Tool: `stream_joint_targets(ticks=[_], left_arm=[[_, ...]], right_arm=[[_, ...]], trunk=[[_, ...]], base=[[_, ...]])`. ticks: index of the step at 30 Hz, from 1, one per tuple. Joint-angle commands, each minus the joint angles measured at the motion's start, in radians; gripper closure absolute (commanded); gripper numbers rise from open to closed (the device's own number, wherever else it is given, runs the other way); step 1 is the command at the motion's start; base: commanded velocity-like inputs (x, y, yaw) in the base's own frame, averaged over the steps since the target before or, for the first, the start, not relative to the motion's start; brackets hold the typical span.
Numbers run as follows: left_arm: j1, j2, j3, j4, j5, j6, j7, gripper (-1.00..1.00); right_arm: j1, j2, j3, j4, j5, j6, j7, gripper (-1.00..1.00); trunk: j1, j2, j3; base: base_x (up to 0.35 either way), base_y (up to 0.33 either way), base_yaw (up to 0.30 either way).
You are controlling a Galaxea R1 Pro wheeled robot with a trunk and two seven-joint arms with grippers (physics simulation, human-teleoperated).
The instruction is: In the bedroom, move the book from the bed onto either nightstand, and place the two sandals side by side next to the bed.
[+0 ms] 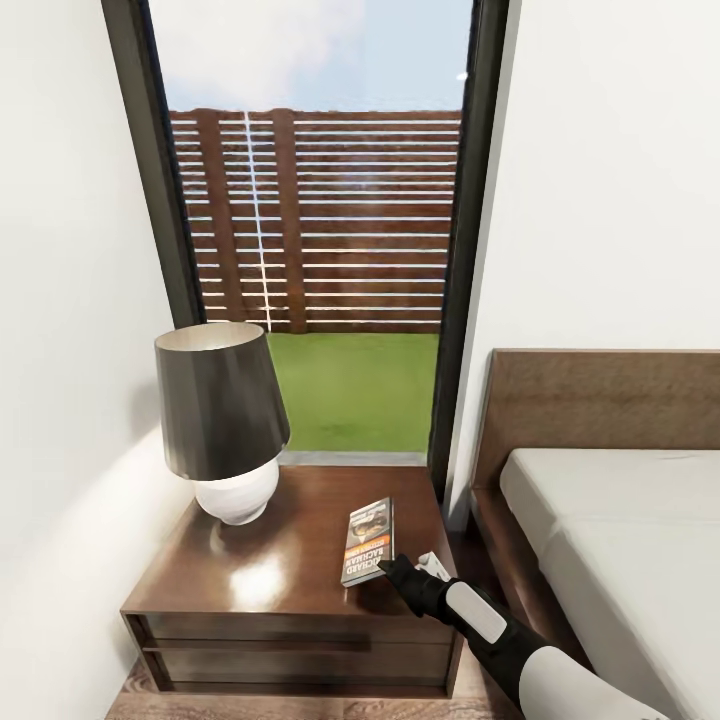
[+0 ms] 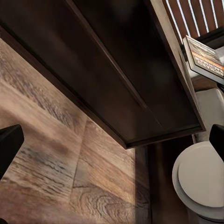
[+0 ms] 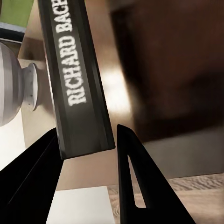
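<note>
head view: a nightstand (image 1: 270, 570), dark brown wood with two drawers, stands on the plank floor against the white wall at the left, in front of a tall black-framed window (image 1: 320, 220) that looks out on grass and a slatted wooden fence. on its top, toward the left, stands a lamp (image 1: 222, 425) with a black shade and a round white base. on its top, toward the right, lies the book (image 1: 368, 541), flat, cover up, with white and orange lettering at its near end. the right gripper (image 1: 392, 567), black, reaches in from the lower right on a black and white arm, its tip at the book's near corner. to the right stands the bed (image 1: 610, 500), brown headboard against the wall, light-grey mattress, well apart from the book. left wrist view: the underside and front of the nightstand (image 2: 121, 79) seen from low down over the wood floor (image 2: 60, 163); the book (image 2: 205, 58) juts past the top edge, orange lettering visible; a white rounded part of the robot (image 2: 203, 179) sits nearby; two dark fingers show, one at each side edge, and the left gripper is spread wide. right wrist view: the book (image 3: 77, 79), spine toward the camera with white lettering "richard bach", sits between the two black fingers (image 3: 133, 182) of the right gripper (image 3: 88, 140), which are spread wider than the spine; contact cannot be told. the lamp base (image 3: 14, 86) stands beside it on the wooden top.
</note>
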Motion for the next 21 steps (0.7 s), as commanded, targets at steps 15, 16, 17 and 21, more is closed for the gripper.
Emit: stream_joint_targets(ticks=[15,16,17,21], left_arm=[[0.001,0.0,0.005,-0.001,-0.004,-0.007,-0.001,-1.0],[0.001,0.0,0.005,-0.001,-0.004,-0.007,-0.001,-1.0],[0.001,0.0,0.005,-0.001,-0.004,-0.007,-0.001,-1.0],[0.001,0.0,0.005,-0.001,-0.004,-0.007,-0.001,-1.0]], right_arm=[[-0.001,0.0,0.005,0.001,-0.003,-0.001,0.002,1.0],[-0.001,0.0,0.005,0.001,-0.003,-0.001,0.001,1.0],[-0.001,0.0,0.005,0.001,-0.003,-0.001,0.0,1.0],[-0.001,0.0,0.005,-0.002,-0.003,-0.001,-0.004,1.0]], trunk=[[0.0,0.0,-0.001],[0.0,0.0,-0.001],[0.0,0.0,-0.001],[0.0,0.0,-0.001]], base=[[0.0,0.0,0.0],[0.0,0.0,0.0],[0.0,0.0,0.0],[0.0,0.0,0.0]])
